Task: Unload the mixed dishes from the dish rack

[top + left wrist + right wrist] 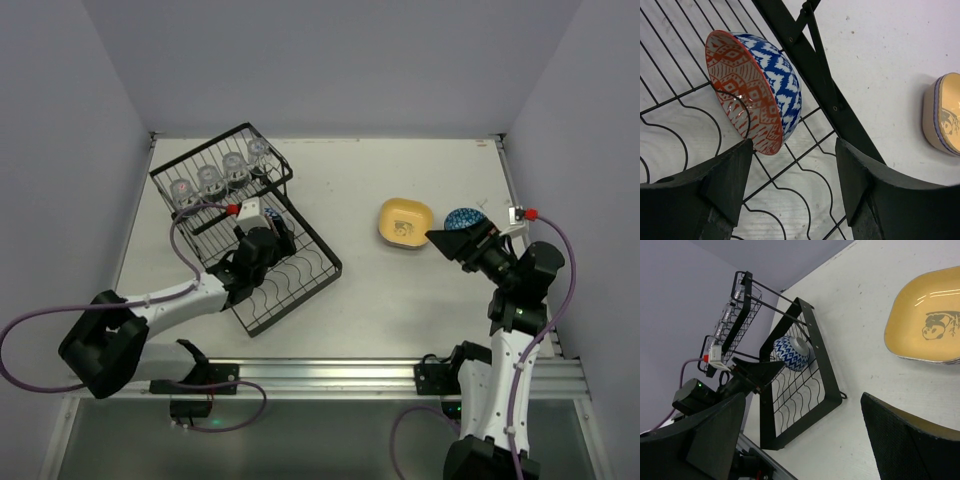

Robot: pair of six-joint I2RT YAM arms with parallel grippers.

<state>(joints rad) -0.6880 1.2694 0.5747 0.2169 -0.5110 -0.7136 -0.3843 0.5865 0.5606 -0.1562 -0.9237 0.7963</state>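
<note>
The black wire dish rack point(300, 285) lies at the left of the table, and its deeper basket point(262, 170) holds several clear glass cups point(209, 180). A blue-and-red patterned bowl point(757, 92) leans on its side on the rack's tray wires point(810, 60); the right wrist view also shows this bowl point(792, 352). My left gripper point(795, 175) hovers over the tray, open, with the bowl just ahead of its left finger and nothing between the fingers. A yellow plate point(405, 222) rests on the table. Beside the plate my right gripper point(452, 240) is open and holds nothing, and a blue bowl point(462, 217) sits right by it.
The yellow plate point(945, 112) lies to the right of the rack's thick frame bar. Grey walls close off the table on the left, back and right. A metal rail point(330, 375) runs along the near edge between the arm bases.
</note>
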